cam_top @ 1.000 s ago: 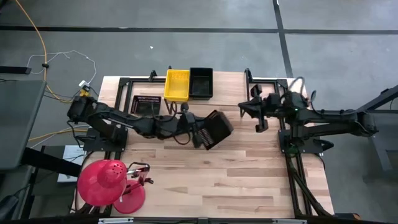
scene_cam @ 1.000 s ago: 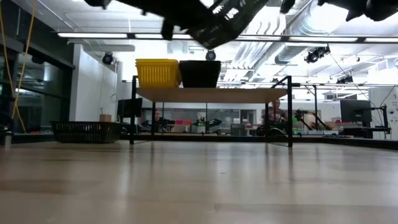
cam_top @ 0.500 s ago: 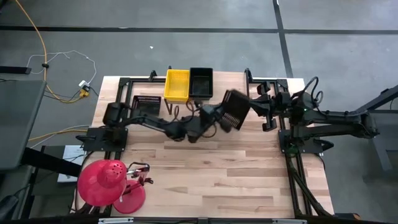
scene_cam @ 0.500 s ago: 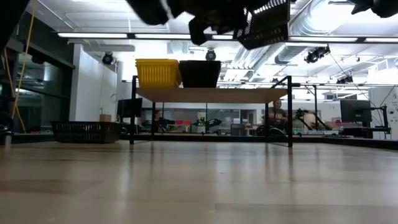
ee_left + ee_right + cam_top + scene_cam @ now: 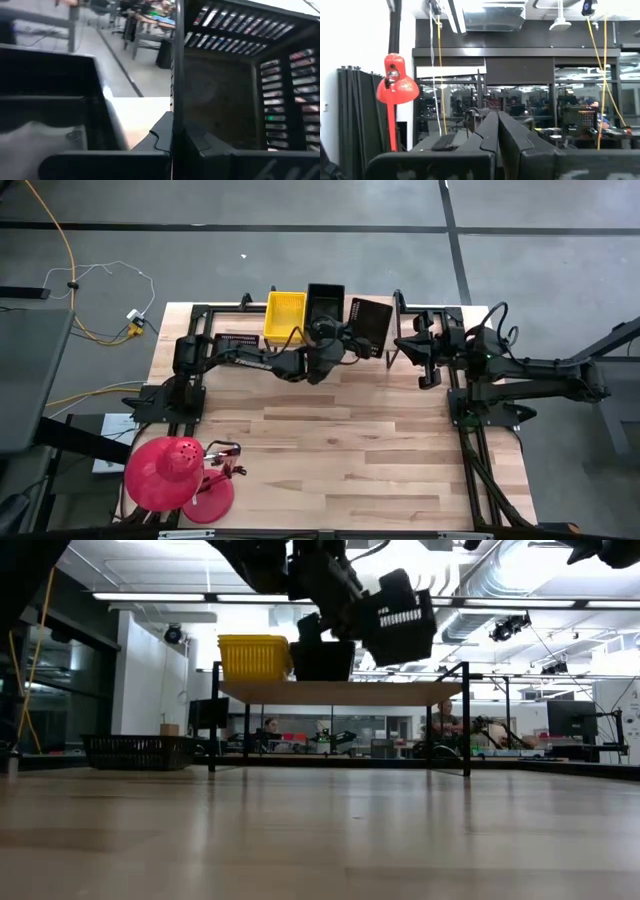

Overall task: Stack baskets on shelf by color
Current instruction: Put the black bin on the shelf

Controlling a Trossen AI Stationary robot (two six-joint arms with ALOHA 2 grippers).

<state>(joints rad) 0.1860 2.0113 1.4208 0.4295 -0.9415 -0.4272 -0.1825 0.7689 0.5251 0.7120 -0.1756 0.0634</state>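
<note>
On the shelf (image 5: pixel 340 692) stand a yellow basket (image 5: pixel 284 315) and, to its right, a black basket (image 5: pixel 324 304); both show in the low view, yellow (image 5: pixel 254 657) and black (image 5: pixel 322 662). My left gripper (image 5: pixel 342 343) is shut on another black basket (image 5: pixel 368 326), held in the air over the shelf's right part (image 5: pixel 400 618). A further black basket (image 5: pixel 237 346) rests on the table left of the shelf (image 5: pixel 138 750). My right gripper (image 5: pixel 416 358) waits shut and empty at the table's right edge. My left gripper holds the black basket by one side wall (image 5: pixel 176 85), one finger (image 5: pixel 199 146) inside the basket and one (image 5: pixel 161 136) outside. The fingers come about level from the table's left. The basket is lifted clear and tilted, above the shelf.
A red dome-shaped lamp (image 5: pixel 165 470) stands at the table's near left corner and shows in the right wrist view (image 5: pixel 396 82). Black frame rails run along the table's left and right edges. Bare wooden tabletop (image 5: pixel 350 450) lies in the middle and near part.
My left gripper has carried the black basket from over the table's middle toward the far edge and a little right, up to the shelf beside the black basket standing there. The held basket has turned about on the way and stays clear of the table.
</note>
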